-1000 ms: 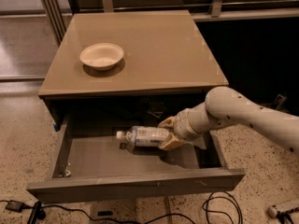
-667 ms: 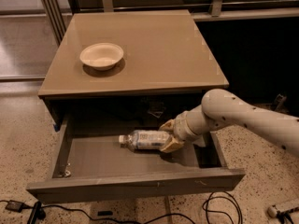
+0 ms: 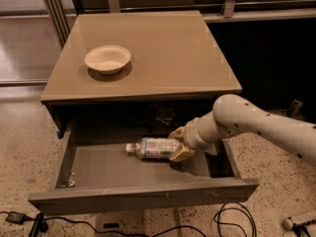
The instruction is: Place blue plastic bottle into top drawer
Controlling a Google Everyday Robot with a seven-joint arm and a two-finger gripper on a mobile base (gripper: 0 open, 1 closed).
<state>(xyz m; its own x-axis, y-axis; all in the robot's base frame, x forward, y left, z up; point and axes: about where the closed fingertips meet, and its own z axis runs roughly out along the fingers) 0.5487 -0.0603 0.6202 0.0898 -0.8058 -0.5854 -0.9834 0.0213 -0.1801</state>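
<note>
Camera view, looking down from the front, shows you a tan-topped cabinet (image 3: 168,38) with its top drawer (image 3: 143,197) pulled out toward the camera; the drawer is a wide, shallow grey-brown box with a plain flat front panel; inside it, the blue plastic bottle (image 3: 150,148) lies on its side near the middle of the drawer floor, white cap pointing left and base pointing right; your gripper (image 3: 174,145) is down inside the drawer at the bottle's right end, its two tan fingers (image 3: 181,154) set one behind and one in front of the bottle, opening around its base end; the white arm (image 3: 256,125) reaches in from the right edge of the picture, crossing over the drawer's right wall; whether the bottle's weight rests fully on the drawer floor, you cannot tell; on the cabinet top, toward the left, sits a cream round bowl (image 3: 107,59), upright and well apart from the drawer's contents; dark cables (image 3: 232,220) trail over the speckled floor (image 3: 19,147) below the drawer front.
</note>
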